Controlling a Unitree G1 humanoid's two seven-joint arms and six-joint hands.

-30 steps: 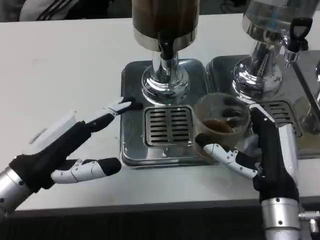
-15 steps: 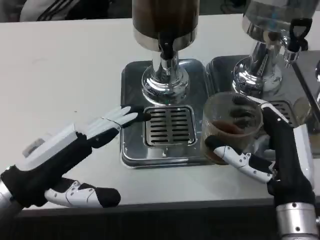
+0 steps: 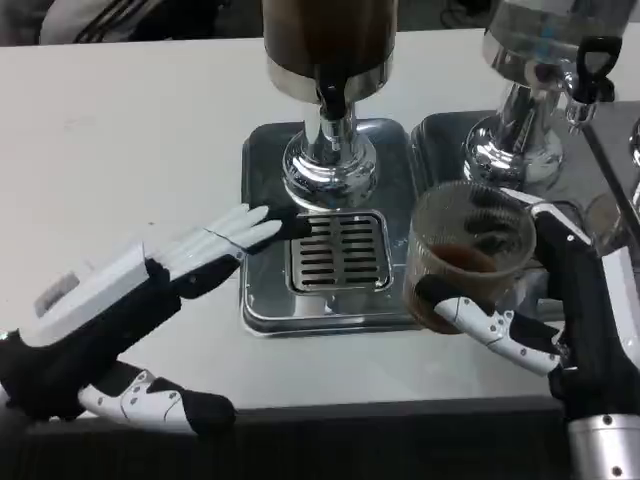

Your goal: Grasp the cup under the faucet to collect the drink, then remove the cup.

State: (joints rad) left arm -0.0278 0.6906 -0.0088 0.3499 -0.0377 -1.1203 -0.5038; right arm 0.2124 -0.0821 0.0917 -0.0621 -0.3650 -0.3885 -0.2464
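Now, itemised:
Change, cup: since a second ago the cup sits a little higher and further right in my view, off the grate's right edge, over the seam between the two trays.
Change, my left robot hand: my left robot hand has slid back toward the near edge of the desk; its fingertips are now over the drip tray, at the left edge of the grate.
My right robot hand: my right robot hand holds the cup, thumb across its near side, the other fingers wrapped behind it.
My left robot hand, state: fingers spread flat, holding nothing.
Cup, look: clear plastic, upright, with a shallow layer of brown drink at the bottom; my dark fingers show through its wall.
Cup, place: right of the slotted grate, forward and to the right of the faucet of the dark dispenser.
Neighbour: a second dispenser stands on the right-hand tray.
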